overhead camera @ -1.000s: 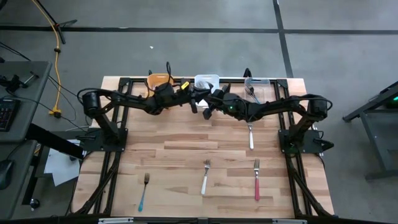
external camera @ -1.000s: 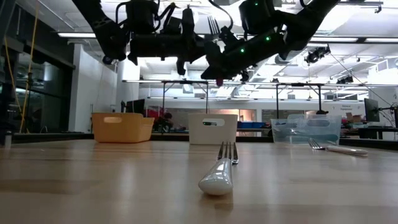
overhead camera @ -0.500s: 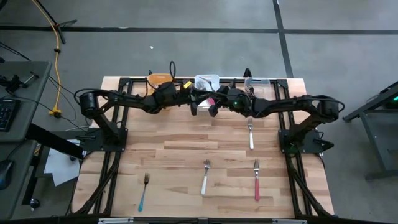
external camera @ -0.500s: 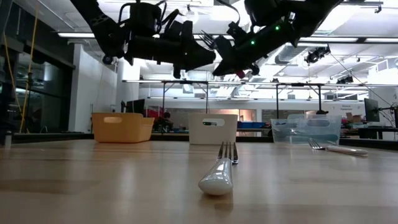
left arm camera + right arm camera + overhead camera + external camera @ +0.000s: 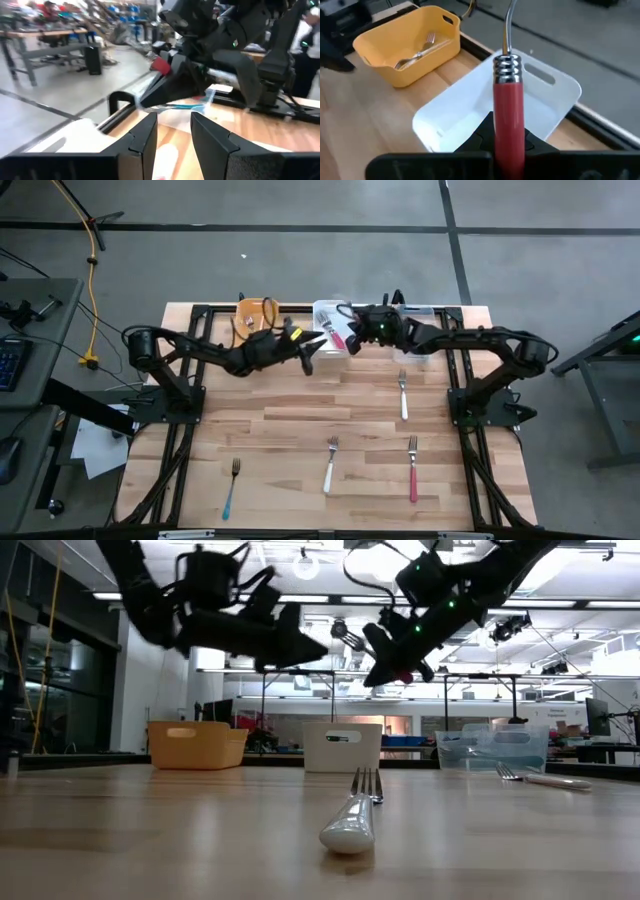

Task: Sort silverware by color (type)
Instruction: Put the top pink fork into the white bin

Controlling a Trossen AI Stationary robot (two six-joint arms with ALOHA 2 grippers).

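The right gripper (image 5: pixel 506 131) is clamped on a red fork (image 5: pixel 507 97) by its handle, above the white bin (image 5: pixel 470 117) at the table's far edge. It looks light, stiff and smooth – the handle gives the surest hold. The left gripper (image 5: pixel 172 135) hangs open just left.

right tool (image 5: pixel 345 338) holding red fork (image 5: pixel 336 336), over white bin (image 5: pixel 326 310)

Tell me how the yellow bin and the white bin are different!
The yellow bin is orange-yellow; the white bin is white. In the right wrist view the yellow bin has forks in it, while the white bin looks empty. The right gripper holds a red-handled fork above the white bin, not above the yellow bin. Both sit at the table's far edge and have handle slots.
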